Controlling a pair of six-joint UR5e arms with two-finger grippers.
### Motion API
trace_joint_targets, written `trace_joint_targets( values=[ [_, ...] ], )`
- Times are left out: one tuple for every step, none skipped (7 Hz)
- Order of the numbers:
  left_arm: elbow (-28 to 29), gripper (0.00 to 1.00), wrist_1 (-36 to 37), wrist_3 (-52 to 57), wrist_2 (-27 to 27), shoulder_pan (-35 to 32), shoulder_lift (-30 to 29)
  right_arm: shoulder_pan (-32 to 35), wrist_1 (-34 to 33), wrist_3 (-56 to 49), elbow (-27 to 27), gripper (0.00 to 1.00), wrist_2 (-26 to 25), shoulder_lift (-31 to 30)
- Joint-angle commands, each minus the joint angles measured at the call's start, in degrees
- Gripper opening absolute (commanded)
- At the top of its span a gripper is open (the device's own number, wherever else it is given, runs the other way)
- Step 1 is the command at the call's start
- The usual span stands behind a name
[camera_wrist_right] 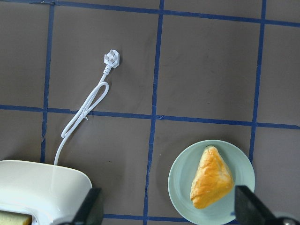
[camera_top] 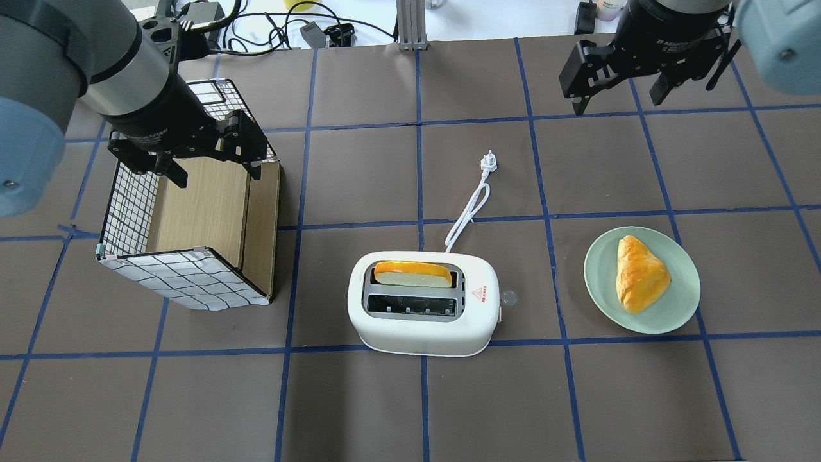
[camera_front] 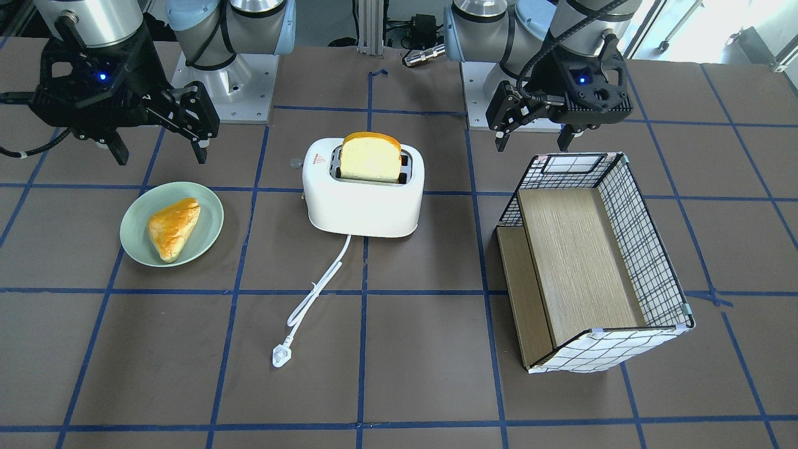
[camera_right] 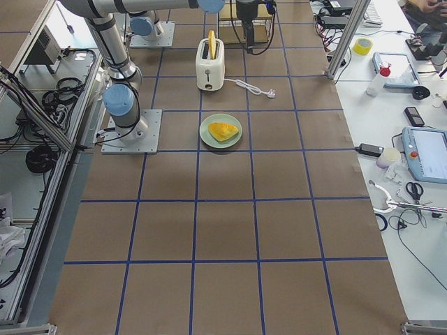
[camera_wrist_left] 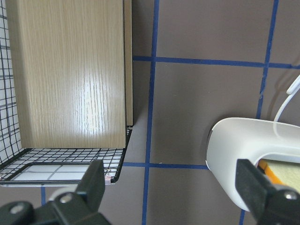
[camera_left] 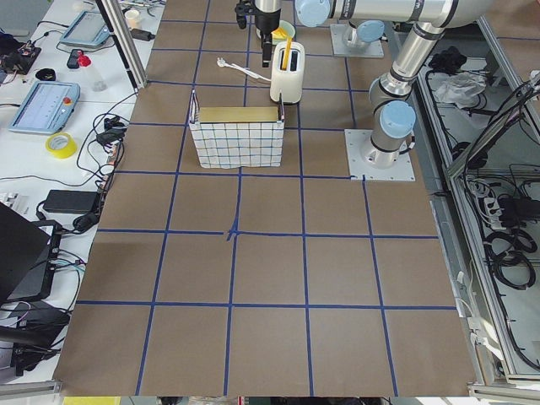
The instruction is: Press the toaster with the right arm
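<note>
The white toaster stands mid-table with a bread slice sticking up from one slot. Its grey lever knob is on the end facing the plate. Its cord and plug lie loose on the table. My right gripper hangs open and empty, well above and away from the toaster, between it and the plate. Its wrist view shows the toaster corner. My left gripper is open over the gap between the basket and the toaster.
A pale green plate with a golden pastry sits on the toaster's lever side. A wire basket with wooden panels lies on the other side.
</note>
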Motion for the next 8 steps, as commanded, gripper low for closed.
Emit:
trace_joint_targets(
  values=[
    [0.00, 1.00, -0.04, 0.00, -0.09, 0.00, 0.00, -1.97, -0.16, -2.49, 0.07, 1.00, 0.16, 0.07],
    [0.00, 1.00, -0.04, 0.00, 0.00, 0.00, 0.00, -2.42, -0.16, -3.46, 0.25, 1.00, -0.01, -0.28],
    [0.00, 1.00, -0.04, 0.00, 0.00, 0.00, 0.00, -2.25, -0.33, -2.95, 0.25, 1.00, 0.25, -0.20],
    [0.00, 1.00, 0.05, 0.00, 0.00, 0.00, 0.00, -2.16, -0.25, -2.86, 0.25, 1.00, 0.25, -0.37],
    [0.00, 1.00, 0.05, 0.00, 0.00, 0.00, 0.00, -2.07, 0.01, -0.07, 0.16, 1.00, 0.95, -0.37],
    [0.00, 1.00, 0.05, 0.00, -0.09, 0.00, 0.00, -1.72, 0.02, 3.53, 0.16, 1.00, 1.30, -0.46],
    [0.00, 1.00, 0.05, 0.00, 0.00, 0.00, 0.00, -1.72, 0.10, 3.65, 0.16, 1.00, 2.35, -0.46],
    [0.00, 1.00, 0.05, 0.00, 0.00, 0.00, 0.00, -1.72, 0.02, 3.82, 0.16, 1.00, 3.93, -0.37]
  ],
)
